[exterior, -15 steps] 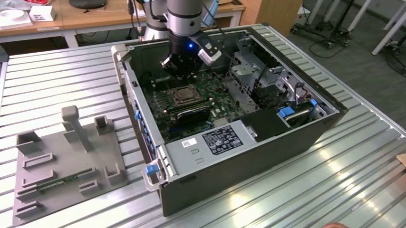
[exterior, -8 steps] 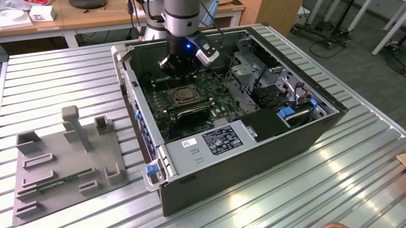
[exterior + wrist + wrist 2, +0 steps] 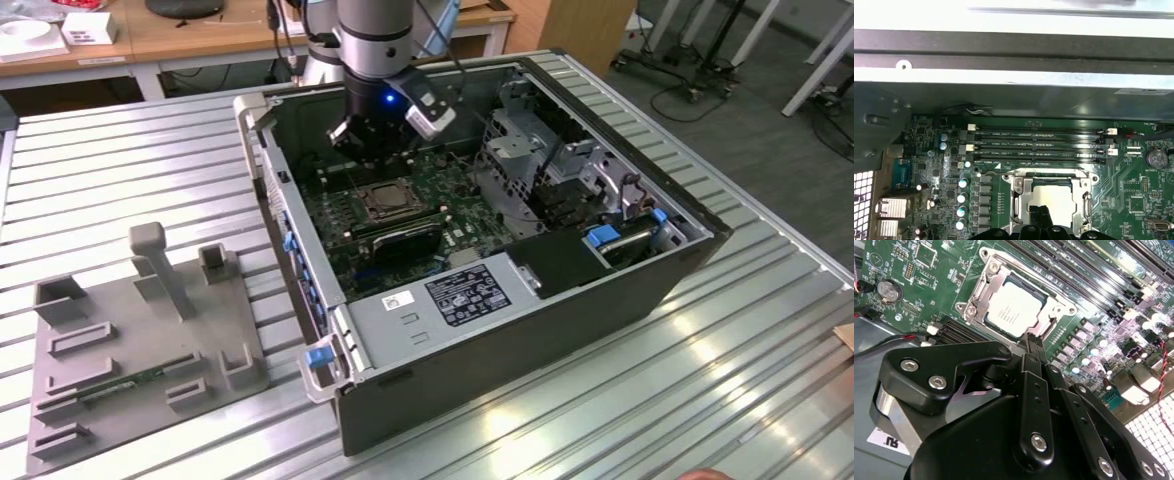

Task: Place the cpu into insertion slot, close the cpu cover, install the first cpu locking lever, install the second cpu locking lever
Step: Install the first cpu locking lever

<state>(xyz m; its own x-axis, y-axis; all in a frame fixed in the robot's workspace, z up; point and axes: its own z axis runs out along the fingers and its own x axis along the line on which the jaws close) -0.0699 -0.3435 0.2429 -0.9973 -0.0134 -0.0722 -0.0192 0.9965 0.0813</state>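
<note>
One open case (image 3: 534, 370), green board (image 3: 447, 185) inside, gripper (image 3: 1031, 342) low over it, fingers (image 3: 1030, 370) pinched together, tips right at the slot's (image 3: 387, 200) edge, cover (image 3: 1056, 302) down flat around the cpu (image 3: 1014, 307), cpu seated in the slot, just beyond the tips.

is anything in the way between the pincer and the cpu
Nothing visible does. In the second wrist view the pincer hangs right at the edge of the cpu, which lies seated with the cpu cover framing it.

Matt cpu (image 3: 1015, 309), shiny metal cpu cover (image 3: 984, 284)
</note>
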